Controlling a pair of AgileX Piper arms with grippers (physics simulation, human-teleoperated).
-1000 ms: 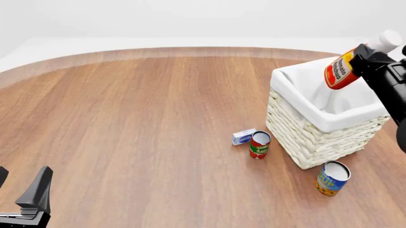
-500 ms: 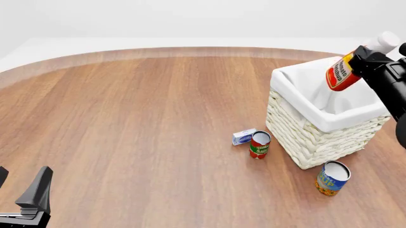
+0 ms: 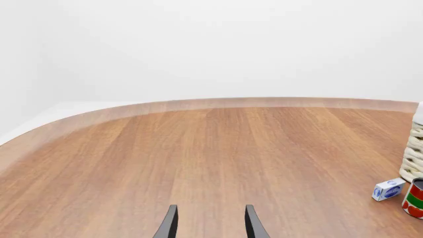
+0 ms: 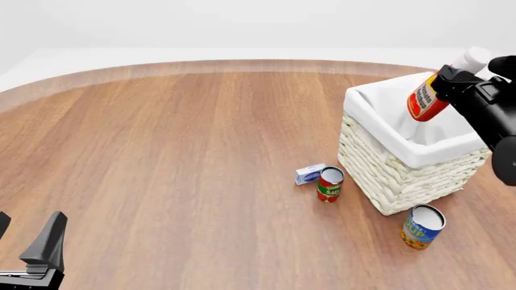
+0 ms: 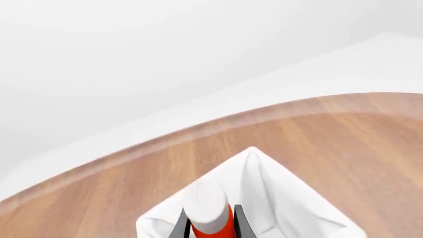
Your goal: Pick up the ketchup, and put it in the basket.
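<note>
Right pincer (image 4: pixel 445 77) clenched on the ketchup bottle (image 4: pixel 425 98), gripping just below the white cap (image 4: pixel 470 59) and holding it tilted, base lowest, above the open mouth of the wicker basket (image 4: pixel 387 175). Seen from the right wrist camera with the cap (image 5: pixel 206 207) pinched between two dark fingers (image 5: pixel 181 225) and the basket's white cloth lining (image 5: pixel 278 198) spread directly beneath. Judged a light, rigid plastic bottle with a smooth, rather slippery skin, so liable to swing or slide when held this high and this slanted; best taken across the narrow shoulder under the cap, as here, or around the labelled body for a steadier hold. Unlikely to break on a short drop into the cloth. Left pincer (image 4: pixel 32 251) parked low at the near left edge of the wooden surface (image 4: pixel 185 157), released, its two fingers (image 3: pixel 169 225) apart with nothing between them. Left standing just beside the basket's near wall: a red-and-green can (image 4: pixel 330 184), a small blue-and-white box (image 4: pixel 310 174) touching or nearly touching it, and a blue-and-yellow can (image 4: pixel 422 226) by the near corner.
</note>
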